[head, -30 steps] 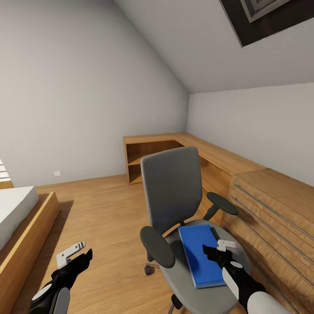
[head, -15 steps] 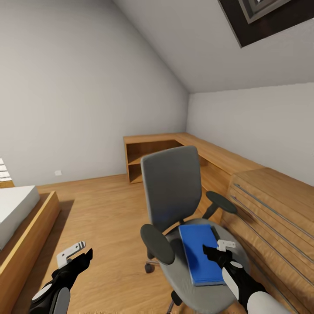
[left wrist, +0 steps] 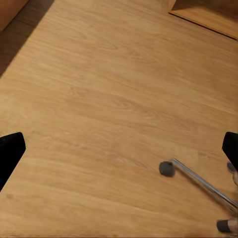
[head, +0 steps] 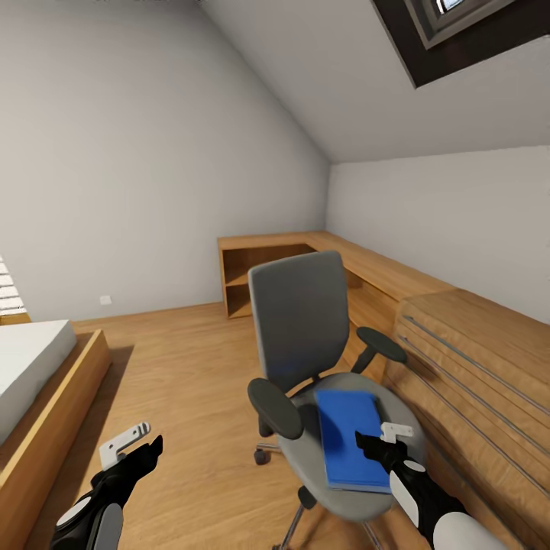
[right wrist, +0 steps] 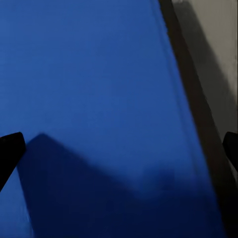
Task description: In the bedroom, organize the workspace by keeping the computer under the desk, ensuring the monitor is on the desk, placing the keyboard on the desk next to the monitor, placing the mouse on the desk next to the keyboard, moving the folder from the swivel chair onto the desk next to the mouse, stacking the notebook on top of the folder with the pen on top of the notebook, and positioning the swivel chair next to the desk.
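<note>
The grey swivel chair (head: 298, 321) stands in front of me on the wood floor, its backrest toward the desk. A blue folder (head: 344, 435) lies flat on its seat. My right gripper (head: 374, 444) hovers open just above the folder's near right part; in the right wrist view the folder (right wrist: 99, 99) spreads blue under the wide-apart fingertips, with the seat's grey fabric (right wrist: 213, 59) beside it. My left gripper (head: 141, 451) hangs open over bare floor left of the chair. A long wooden desk (head: 367, 263) runs along the far and right walls; its top looks bare.
A wooden drawer unit (head: 473, 344) stands close on the right of the chair. A bed (head: 30, 374) in a wooden frame lies at the left. Chair casters and a chrome leg show on the floor in the left wrist view. A skylight (head: 458, 30) is overhead.
The whole view has shifted a little, so the camera has moved; the chair and folder now show slightly further off. Both grippers keep their poses.
</note>
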You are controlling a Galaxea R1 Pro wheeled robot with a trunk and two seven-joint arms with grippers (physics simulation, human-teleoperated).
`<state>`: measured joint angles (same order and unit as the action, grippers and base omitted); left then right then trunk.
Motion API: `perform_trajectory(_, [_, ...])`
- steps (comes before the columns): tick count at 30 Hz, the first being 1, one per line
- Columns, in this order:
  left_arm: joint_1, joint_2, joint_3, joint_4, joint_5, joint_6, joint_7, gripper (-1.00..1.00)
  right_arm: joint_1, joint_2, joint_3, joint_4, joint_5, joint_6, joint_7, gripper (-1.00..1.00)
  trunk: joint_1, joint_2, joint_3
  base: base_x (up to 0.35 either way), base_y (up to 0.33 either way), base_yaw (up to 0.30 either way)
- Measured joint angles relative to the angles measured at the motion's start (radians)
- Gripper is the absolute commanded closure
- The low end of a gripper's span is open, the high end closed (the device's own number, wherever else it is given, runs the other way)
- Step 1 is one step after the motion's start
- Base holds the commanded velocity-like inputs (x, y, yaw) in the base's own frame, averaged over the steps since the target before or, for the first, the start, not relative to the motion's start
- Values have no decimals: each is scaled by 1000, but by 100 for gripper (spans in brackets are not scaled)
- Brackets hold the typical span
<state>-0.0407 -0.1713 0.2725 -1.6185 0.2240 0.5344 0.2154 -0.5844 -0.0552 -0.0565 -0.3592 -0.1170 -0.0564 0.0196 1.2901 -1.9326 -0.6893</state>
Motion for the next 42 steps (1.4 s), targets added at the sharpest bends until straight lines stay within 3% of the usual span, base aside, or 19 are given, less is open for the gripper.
perform_trajectory(16, [0,0,0,0,0,0,0,-100,0,0,0,-9,0,-1,0,-100,0,0,0,-154,0,0])
perform_trajectory(28, [0,-1,-2,1,-1,0,0,-100,0,0,0,-11,0,-1,0,-100,-1,0,0,-16,0,0])
perform_trajectory(42, [0,-2,-3,1,-2,-1,0,-100,1,0,2,16,0,-3,0,-100,-54,98,44,0,0,0])
